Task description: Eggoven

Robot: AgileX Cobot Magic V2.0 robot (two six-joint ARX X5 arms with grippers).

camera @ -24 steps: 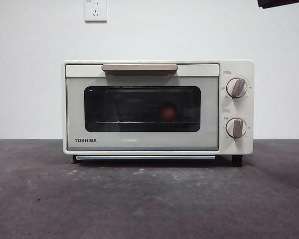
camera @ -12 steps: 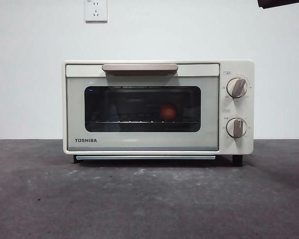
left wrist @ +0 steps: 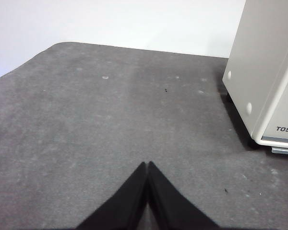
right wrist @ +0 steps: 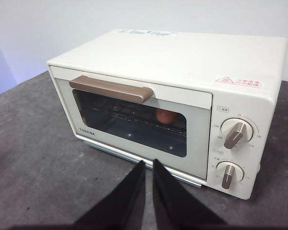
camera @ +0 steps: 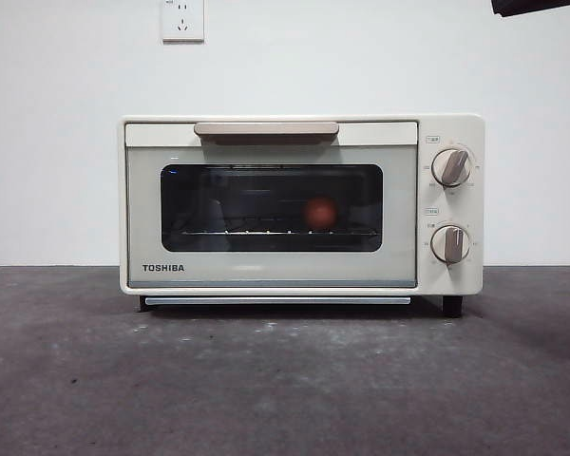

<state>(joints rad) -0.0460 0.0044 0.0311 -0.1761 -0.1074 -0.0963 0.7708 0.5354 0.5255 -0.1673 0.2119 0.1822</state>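
Observation:
The cream TOSHIBA toaster oven (camera: pixel 266 271) stands mid-table with its dark glass door shut and its tan bar handle (camera: pixel 266 128) at the top. The orange-brown egg (camera: pixel 320 213) sits on the rack inside, right of centre; it also shows in the right wrist view (right wrist: pixel 166 115). My right gripper (right wrist: pixel 148 165) is shut and empty, raised in front of the oven (right wrist: pixel 182 57). My left gripper (left wrist: pixel 147 165) is shut and empty over the bare mat, to the left of the oven's side wall (left wrist: pixel 264 67).
Two knobs (camera: pixel 450 166) (camera: pixel 449 243) sit on the oven's right panel. A dark grey mat (camera: pixel 285 380) covers the table. A white wall with a socket (camera: pixel 182 19) is behind. A black arm tip (camera: pixel 537 6) shows at the top right corner.

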